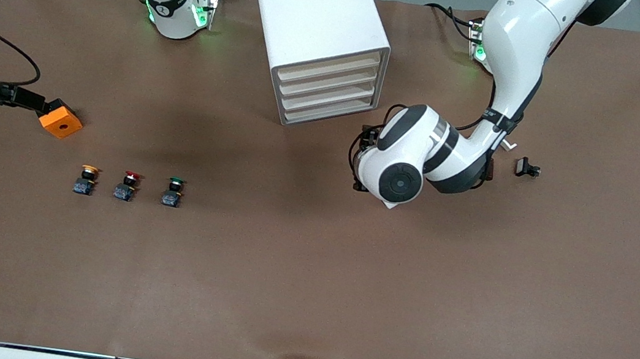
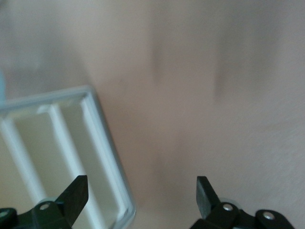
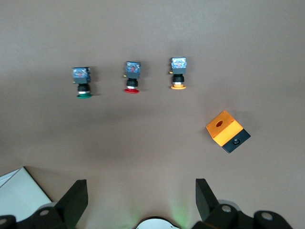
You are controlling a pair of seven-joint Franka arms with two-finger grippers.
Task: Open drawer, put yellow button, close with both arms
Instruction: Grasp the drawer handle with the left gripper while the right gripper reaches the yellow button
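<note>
On the brown desk (image 1: 307, 277) a white cabinet (image 1: 317, 12) stands between the two arm bases, its four cream-fronted drawers all pushed in; the drawer (image 1: 330, 65) at the top is shut flush like the three under it. Toward the right arm's end, and nearer the front camera than the cabinet, three small buttons lie in a row, well apart from the cabinet: the yellow button (image 1: 86, 179) at the outer end, the red button (image 1: 127, 185) in the middle beside it, and the green button (image 1: 172, 191) closest to the cabinet. Each lies on its side, cap pointing away from the camera. An orange box (image 1: 60, 122) with a round hole in its top sits just beside the row, a little farther from the camera than the yellow one. The left arm bends down beside the cabinet's front, and the left claw (image 2: 142, 195) hangs there over bare desk by the cabinet's corner, fingers spread wide with nothing between them. The right claw (image 3: 142, 198) is up above the desk with the three buttons and the orange box all in its sight; its fingers are likewise parted wide and hold nothing. A small black part (image 1: 527, 168) lies by itself toward the left arm's end of the desk, near that arm's elbow.
</note>
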